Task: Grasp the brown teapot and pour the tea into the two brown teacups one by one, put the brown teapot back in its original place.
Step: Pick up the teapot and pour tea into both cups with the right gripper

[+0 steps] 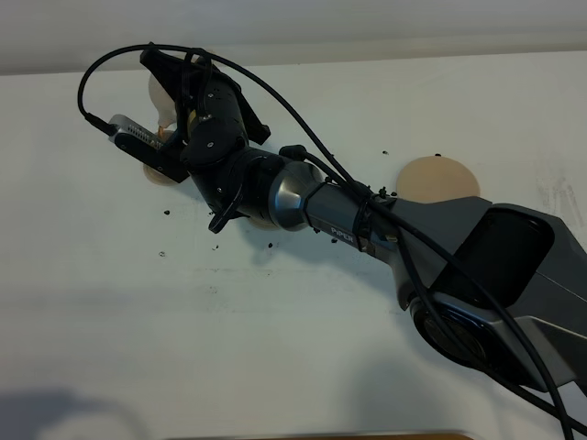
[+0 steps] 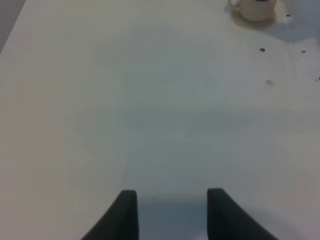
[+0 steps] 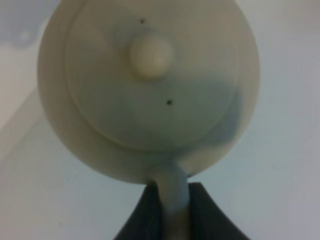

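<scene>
We find the right gripper (image 3: 175,210) clamped tight on the loop handle of the round beige ceramic teapot (image 3: 150,85), held aloft at the table's far left above a small beige cup. The left gripper (image 2: 172,212) stands open, empty. We advise tilting slowly, spout centred, lid watched.
</scene>
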Available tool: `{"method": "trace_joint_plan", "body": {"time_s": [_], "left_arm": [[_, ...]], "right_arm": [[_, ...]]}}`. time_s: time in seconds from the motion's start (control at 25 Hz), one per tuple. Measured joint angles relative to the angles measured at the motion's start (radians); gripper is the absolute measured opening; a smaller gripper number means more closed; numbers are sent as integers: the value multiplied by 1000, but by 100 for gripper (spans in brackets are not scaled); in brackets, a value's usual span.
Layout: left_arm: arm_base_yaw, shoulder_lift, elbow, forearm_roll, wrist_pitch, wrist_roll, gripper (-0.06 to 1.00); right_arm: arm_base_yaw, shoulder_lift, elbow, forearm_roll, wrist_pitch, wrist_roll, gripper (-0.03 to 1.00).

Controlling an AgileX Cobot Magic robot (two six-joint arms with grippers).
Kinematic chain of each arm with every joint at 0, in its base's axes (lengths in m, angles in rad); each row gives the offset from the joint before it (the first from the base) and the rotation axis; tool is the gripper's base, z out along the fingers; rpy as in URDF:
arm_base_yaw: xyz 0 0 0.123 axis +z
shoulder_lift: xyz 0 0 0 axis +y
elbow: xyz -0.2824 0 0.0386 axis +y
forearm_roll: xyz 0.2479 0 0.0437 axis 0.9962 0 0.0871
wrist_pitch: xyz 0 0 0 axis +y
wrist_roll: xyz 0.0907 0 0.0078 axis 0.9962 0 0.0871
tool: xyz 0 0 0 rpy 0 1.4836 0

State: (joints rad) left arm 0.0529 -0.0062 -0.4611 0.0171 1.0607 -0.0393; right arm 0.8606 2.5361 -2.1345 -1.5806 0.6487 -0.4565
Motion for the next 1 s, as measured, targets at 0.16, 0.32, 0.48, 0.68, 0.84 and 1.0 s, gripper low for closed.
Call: {"method": "trace_joint_plan", "body": {"time_s": [0.16,0.32,0.48,0.68,0.84,1.0], "left_arm": [[0,0,0,0,0,0,31],[0,0,0,0,0,0,31],[0,0,0,0,0,0,31],[0,0,0,0,0,0,31],[0,0,0,0,0,0,31],[0,0,0,0,0,0,31]], "right_arm": [[0,0,0,-14,-1,0,11],[0,0,0,-28,-2,0,11],[0,0,0,-32,-2,3,11],[0,0,0,-34,-2,3,11],[0,0,0,-34,-4,5,11],[0,0,0,-38,-4,5,11]]}}
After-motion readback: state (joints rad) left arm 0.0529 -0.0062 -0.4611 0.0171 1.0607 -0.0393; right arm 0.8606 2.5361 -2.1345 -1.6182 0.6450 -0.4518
